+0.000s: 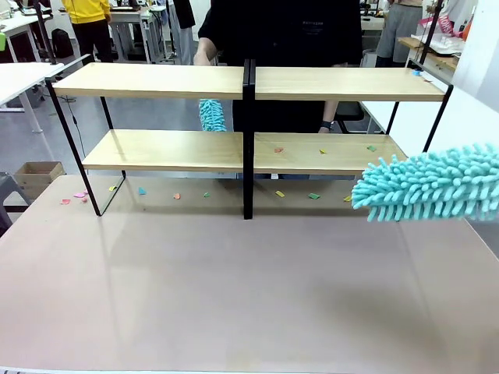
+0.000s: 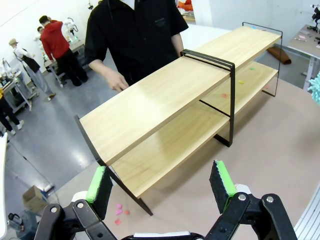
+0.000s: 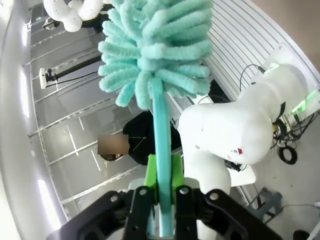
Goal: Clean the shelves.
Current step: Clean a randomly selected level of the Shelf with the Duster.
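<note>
The shelves [image 1: 245,117] are one wide rack with two light wooden boards, one above the other. It has a thin black frame, and one black centre post splits each board into two halves. The rack stands at the far part of the table [image 1: 234,296], just ahead of the left gripper [image 2: 162,185] and a little below it. That gripper's two green-padded fingers [image 2: 221,181] are spread wide with nothing between them.

The right gripper [image 3: 162,175] is clamped tight on the thin teal handle of a duster [image 1: 429,187]. The duster's shaggy teal head comes in from the right, with the rack to its left. The tip of the head overlaps the near right corner of the lower board. I cannot tell whether it touches.

Just left of the tip, three paper scraps [image 1: 322,151] lie on the right half of the lower board: one orange, one yellow, one green. Below them and further left, seven more scraps [image 1: 313,195] lie in a row on the table under the rack. The one by the left leg is faint. Beyond that leg are a few pink scraps [image 1: 80,195].

Behind the rack, well to the left of the held duster, a second duster [image 1: 212,115] of the same teal hangs between the two boards. It is on the side of one person in a black shirt [image 2: 135,35]. One of the person's hands [image 2: 117,82] is at the far edge of the top board.

One cardboard box [image 1: 35,175] sits on the floor past the left end of the rack.
</note>
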Controlling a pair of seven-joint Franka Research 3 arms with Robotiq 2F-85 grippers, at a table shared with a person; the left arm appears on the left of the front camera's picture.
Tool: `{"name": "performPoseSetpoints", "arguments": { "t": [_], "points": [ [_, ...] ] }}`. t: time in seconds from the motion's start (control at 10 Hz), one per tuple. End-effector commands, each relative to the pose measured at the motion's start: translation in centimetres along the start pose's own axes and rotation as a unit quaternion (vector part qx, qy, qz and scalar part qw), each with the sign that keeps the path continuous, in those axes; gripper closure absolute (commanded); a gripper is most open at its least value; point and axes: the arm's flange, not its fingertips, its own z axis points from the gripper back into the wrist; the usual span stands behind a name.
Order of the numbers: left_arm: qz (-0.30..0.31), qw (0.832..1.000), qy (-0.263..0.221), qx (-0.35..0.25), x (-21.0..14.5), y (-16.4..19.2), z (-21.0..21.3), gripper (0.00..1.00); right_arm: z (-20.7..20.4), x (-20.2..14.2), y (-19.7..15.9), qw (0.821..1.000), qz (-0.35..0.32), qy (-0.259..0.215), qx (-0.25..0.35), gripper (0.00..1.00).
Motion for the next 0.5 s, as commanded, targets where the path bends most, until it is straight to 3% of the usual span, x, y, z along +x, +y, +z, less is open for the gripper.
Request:
{"name": "performPoseSetpoints", "arguments": {
  "t": [0.0, 0.2, 0.4],
  "points": [
    [-0.001, 1.0, 0.002, 0.003, 0.0, 0.0, 0.0, 0.0, 0.5, 0.3, 0.5, 0.999, -0.035, 0.027, -0.018, 0.87],
    [-0.001, 1.0, 0.002, 0.003, 0.0, 0.0, 0.0, 0.0, 0.9, 1.3, 1.3, 1.0, 0.008, 0.005, -0.028, 0.87],
    [-0.001, 1.0, 0.002, 0.003, 0.0, 0.0, 0.0, 0.0, 1.9, 3.1, 3.3, 0.991, 0.108, -0.063, -0.047, 0.87]
  ]
}}
